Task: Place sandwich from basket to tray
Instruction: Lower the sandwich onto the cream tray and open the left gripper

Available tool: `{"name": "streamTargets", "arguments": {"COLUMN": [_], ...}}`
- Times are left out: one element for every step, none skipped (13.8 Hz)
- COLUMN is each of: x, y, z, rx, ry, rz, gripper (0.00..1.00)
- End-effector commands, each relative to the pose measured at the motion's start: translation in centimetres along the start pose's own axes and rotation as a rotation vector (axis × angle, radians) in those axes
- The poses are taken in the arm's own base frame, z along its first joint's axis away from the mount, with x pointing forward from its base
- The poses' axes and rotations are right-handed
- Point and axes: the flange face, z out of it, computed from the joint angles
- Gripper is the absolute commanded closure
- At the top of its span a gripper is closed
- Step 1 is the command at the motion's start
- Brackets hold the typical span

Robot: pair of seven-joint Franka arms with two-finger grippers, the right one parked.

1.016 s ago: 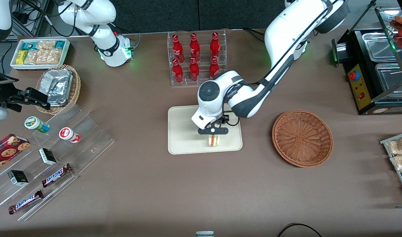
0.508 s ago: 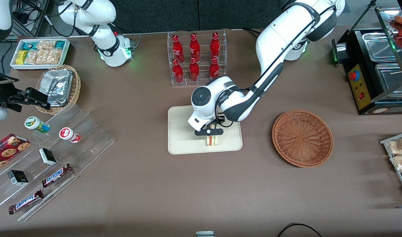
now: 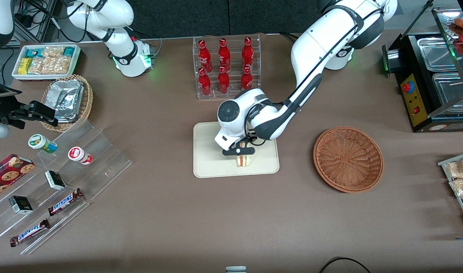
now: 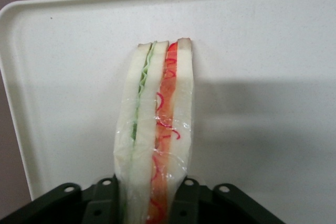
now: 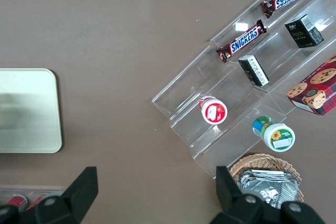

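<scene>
Sandwich: small triangular wedge of white bread (image 3: 244, 160), wrapped in clear film, green and orange-red filling showing along its cut edge (image 4: 155, 129) — and it's standing on edge on the tray, toward the rim nearer the front camera!
Tray: flat cream-white rectangular tray with rounded corners (image 3: 208, 151), sitting mid-tabletop, its low rim clear in the wrist view (image 4: 79, 51).
Basket: round reddish-brown wicker bowl (image 3: 348, 159), well apart from the tray toward the working arm's end, nothing visible inside it.
End effector: black two-finger end effector (image 3: 239, 151), low over the tray and pinching the sandwich, one finger pressed to each bread face (image 4: 149, 203).
Handling: looks light and soft; I'd judge the bread squashes under a hard squeeze, and the film wrap may be slick.
Where to hold: on the two flat bread faces, as now, not on the filling edge.
Stage: by my reading, the carry is done and the release is what remains.
Risk: a narrow wedge on edge could topple once the fingers part.
</scene>
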Motion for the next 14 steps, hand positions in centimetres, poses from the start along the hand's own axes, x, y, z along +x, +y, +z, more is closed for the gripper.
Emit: {"name": "streamTargets", "arguments": {"x": [0.4, 0.4, 0.7, 0.9, 0.9, 1.1, 1.5, 1.6, 1.8, 2.0, 2.6, 4.0, 5.2, 5.8], "y": [0.7, 0.6, 0.5, 0.4, 0.2, -0.2, -0.5, -0.9, -1.4, -1.8, -2.7, -4.8, -7.3, -9.4], "z": [0.0, -0.1, -0.7, -1.3, -1.7, -2.4, -3.6, -4.6, -6.4, -8.0, -9.6, -11.6, -13.1, -15.0], "rx": [0.016, 0.015, 0.014, 0.016, 0.028, 0.037, 0.034, 0.039, 0.031, 0.018, 0.005, -0.006, -0.007, -0.014], "ry": [0.02, 0.02, 0.024, 0.03, 0.026, 0.027, 0.031, 0.03, 0.048, 0.062, 0.077, 0.091, 0.067, 0.049], "rz": [-0.012, -0.015, -0.022, -0.026, -0.03, -0.037, -0.05, -0.058, -0.069, -0.101, -0.133, -0.171, -0.205, -0.222], "gripper": [0.0, 0.0, 0.0, 0.0, 0.0, 0.0, 0.0, 0.0, 0.0, 0.0, 0.0, 0.0, 0.0, 0.0]}}
